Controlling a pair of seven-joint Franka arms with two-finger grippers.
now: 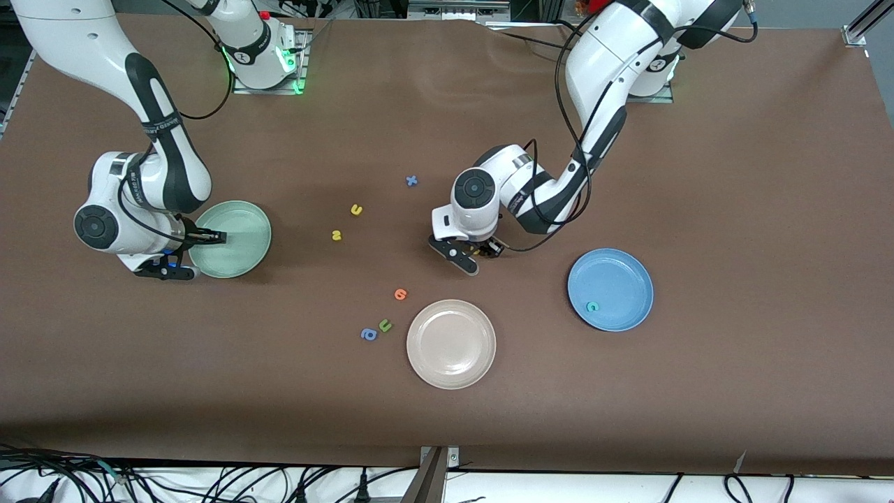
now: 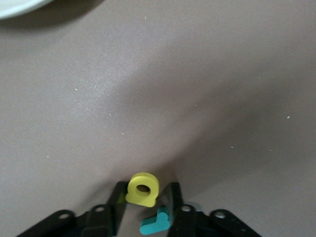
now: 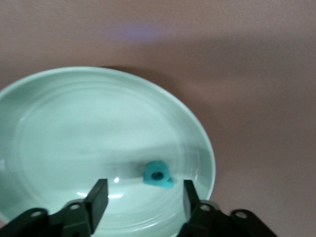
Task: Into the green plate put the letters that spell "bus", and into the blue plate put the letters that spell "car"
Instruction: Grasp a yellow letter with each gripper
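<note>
My left gripper (image 1: 478,253) is down at the table's middle, its fingers closing on a yellow "a" (image 2: 143,189). A teal "r" (image 2: 155,222) lies on the table right beside it. Over the green plate (image 1: 244,244) my right gripper (image 3: 144,183) stands open, and a teal "b" (image 3: 158,174) lies in the plate just off its fingertips. The blue plate (image 1: 621,279) toward the left arm's end holds a teal "c" (image 1: 592,306). A yellow "u" (image 1: 356,209) and a yellow "s" (image 1: 336,235) lie on the table between the two grippers.
A beige-white plate (image 1: 451,343) sits nearer the front camera than the left gripper. Beside it lie an orange letter (image 1: 400,294), a green "u" (image 1: 385,325) and a blue "a" (image 1: 369,334). A blue "x" (image 1: 411,181) lies farther back.
</note>
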